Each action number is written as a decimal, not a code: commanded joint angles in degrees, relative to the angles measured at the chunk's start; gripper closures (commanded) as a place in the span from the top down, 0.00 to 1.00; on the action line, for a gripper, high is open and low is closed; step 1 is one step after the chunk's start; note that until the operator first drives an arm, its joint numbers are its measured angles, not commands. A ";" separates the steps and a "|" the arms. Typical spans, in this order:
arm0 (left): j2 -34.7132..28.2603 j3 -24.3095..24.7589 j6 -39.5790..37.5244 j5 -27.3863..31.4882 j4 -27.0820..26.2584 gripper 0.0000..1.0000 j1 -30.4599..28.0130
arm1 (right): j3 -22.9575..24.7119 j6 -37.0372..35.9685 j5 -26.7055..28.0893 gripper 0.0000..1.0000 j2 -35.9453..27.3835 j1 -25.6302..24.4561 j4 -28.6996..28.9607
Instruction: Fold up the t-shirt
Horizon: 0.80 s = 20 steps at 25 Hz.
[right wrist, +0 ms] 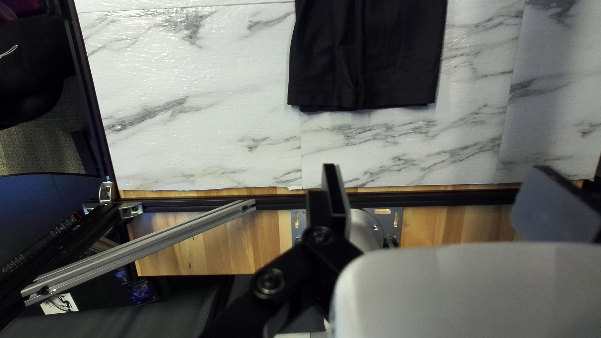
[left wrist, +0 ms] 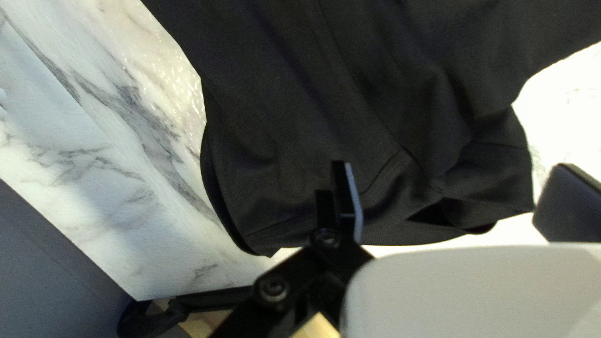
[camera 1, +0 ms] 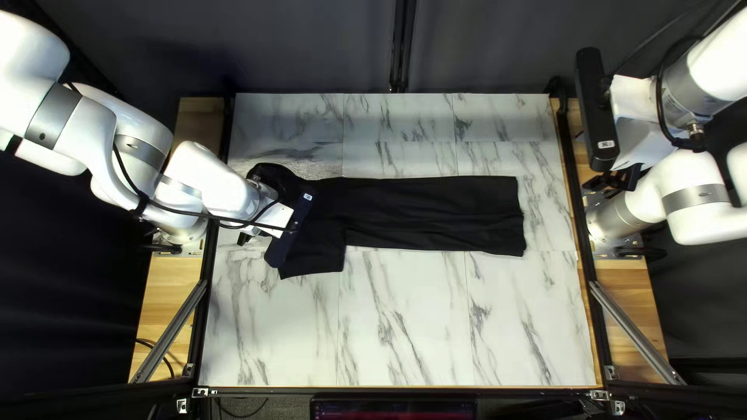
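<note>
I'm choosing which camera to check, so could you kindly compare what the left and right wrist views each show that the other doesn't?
Only the left wrist view: my open left gripper over the t-shirt's end with the curved edge.
Only the right wrist view: my open right gripper, the shirt's straight end and a silver strut.
Both: black cloth of the t-shirt and the marble-patterned tabletop.

"Where could a hand pass by the T-shirt (camera 1: 436, 211)?"

"Over the marbled tabletop (camera 1: 420, 327) on the shirt's near side, or along its far side toward its right end."

"And its left end?"

"Blocked from above. The left arm (camera 1: 214, 187) reaches over it, dark camera bar (camera 1: 289, 235) included."

"Its right end?"

"Room over the marble just beside the shirt, then a black rail (camera 1: 576, 204) and the right arm (camera 1: 714, 61) well beyond."
</note>
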 commanded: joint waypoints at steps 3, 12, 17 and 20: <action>2.15 -0.19 0.28 -3.15 0.15 0.83 1.60 | 0.00 0.00 0.00 1.00 0.00 0.00 0.00; 3.45 1.53 2.99 -6.90 -0.16 0.04 4.20 | 0.00 0.00 0.00 1.00 0.00 0.00 0.00; 3.78 1.58 3.24 -7.12 -0.64 0.00 4.03 | 0.00 0.00 0.00 1.00 0.00 0.00 0.00; 3.95 1.69 3.43 -7.34 -0.73 0.00 4.18 | 0.00 0.00 0.00 1.00 0.00 0.00 0.00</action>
